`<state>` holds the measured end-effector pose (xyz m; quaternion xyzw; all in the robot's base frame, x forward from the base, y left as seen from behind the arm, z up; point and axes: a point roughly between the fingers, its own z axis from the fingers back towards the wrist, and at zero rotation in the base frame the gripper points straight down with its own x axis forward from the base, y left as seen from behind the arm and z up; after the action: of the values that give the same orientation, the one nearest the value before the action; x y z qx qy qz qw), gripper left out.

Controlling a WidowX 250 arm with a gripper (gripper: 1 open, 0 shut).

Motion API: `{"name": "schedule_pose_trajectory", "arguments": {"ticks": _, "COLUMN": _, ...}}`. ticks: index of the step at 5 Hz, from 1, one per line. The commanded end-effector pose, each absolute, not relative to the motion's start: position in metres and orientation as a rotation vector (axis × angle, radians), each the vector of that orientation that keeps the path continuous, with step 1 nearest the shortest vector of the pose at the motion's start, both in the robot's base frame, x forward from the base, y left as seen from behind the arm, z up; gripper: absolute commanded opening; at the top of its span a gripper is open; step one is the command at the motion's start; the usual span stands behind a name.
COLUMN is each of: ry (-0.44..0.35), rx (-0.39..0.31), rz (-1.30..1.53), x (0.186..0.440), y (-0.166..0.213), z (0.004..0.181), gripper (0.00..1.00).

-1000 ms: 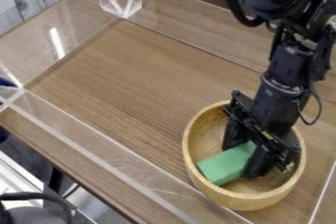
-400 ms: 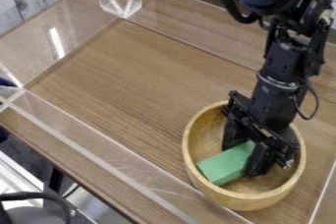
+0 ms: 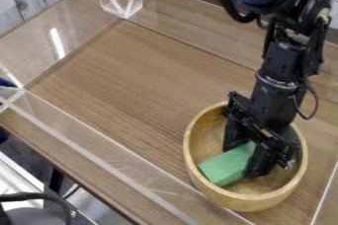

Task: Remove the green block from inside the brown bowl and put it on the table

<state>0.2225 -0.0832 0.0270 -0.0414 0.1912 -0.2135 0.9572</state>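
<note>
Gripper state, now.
Gripper: jaws shut on the green block, low inside the bowl.

A single view covers the scene. The camera sits above the table [image 3: 132,76] and off its near corner, looking down at a steep slant, so the wood grain and the clear acrylic walls [image 3: 79,135] run diagonally through the frame. Taking the brown bowl [image 3: 211,182] as landmark, the lens stands to the bowl's near left and faces toward the far right; the bowl lies in the lower right part of the frame, fairly close, with its whole rim in view. The robot arm [image 3: 284,41] rises behind the bowl and is cut off by the upper right edge. No second view shares the scene.
</note>
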Motion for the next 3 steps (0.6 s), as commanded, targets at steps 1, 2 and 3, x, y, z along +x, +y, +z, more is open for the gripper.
{"name": "schedule_pose_trajectory", "arguments": {"ticks": 1, "ry": 0.362, "rx": -0.107, "rz": -0.427, "x": 0.2223, "y": -0.077, "z": 0.0392, "gripper": 0.0}}
{"name": "schedule_pose_trajectory", "arguments": {"ticks": 2, "ry": 0.361, "rx": -0.112, "rz": -0.439, "x": 0.2179, "y": -0.0779, "z": 0.0387, "gripper": 0.0}}
{"name": "schedule_pose_trajectory", "arguments": {"ticks": 3, "ry": 0.361, "rx": -0.117, "rz": -0.452, "x": 0.2138, "y": -0.079, "z": 0.0377, "gripper": 0.0}}
